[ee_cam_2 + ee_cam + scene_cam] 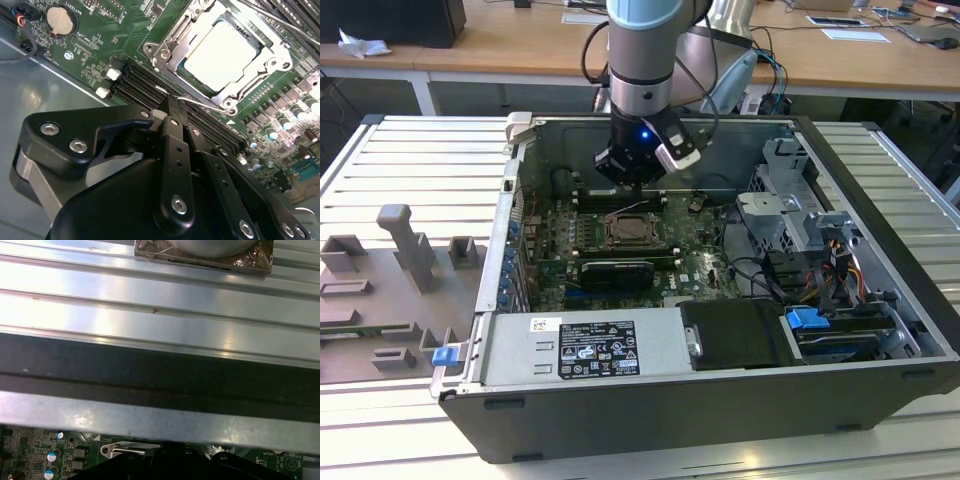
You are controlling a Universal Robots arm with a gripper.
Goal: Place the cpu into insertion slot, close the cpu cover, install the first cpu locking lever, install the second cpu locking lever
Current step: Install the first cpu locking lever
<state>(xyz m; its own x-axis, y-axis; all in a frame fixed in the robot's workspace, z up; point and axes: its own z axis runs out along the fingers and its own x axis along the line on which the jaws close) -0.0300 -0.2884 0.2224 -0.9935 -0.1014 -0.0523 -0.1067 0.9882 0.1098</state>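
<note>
In the exterior view, one grey moulded fixture plate (380,290) is seen at nine o'clock from the open black computer case (670,425). At the case's middle, the one black two-fingered gripper (638,188) is held over the green board. The one small square silver-rimmed insertion slot (632,232) lies just at its six o'clock.

In the second wrist view, the one pale silvery square cpu (220,57) is seated in that slot. The one thin silver-grey windowed cpu cover (165,50) is laid shut over its edges. The gripper's fingers are drawn together with nothing clasped between them, and their tip is touching one thin steel wire locking lever (202,103). A second lever cannot be made out for certain.

Judged from this, the tip could be slid off the springy wire, so that the long black memory slots (140,80) beside it are struck. The lever could also be sprung back unlatched.

One round coin battery (61,20) and two small white plugs (114,74) are counted.
</note>
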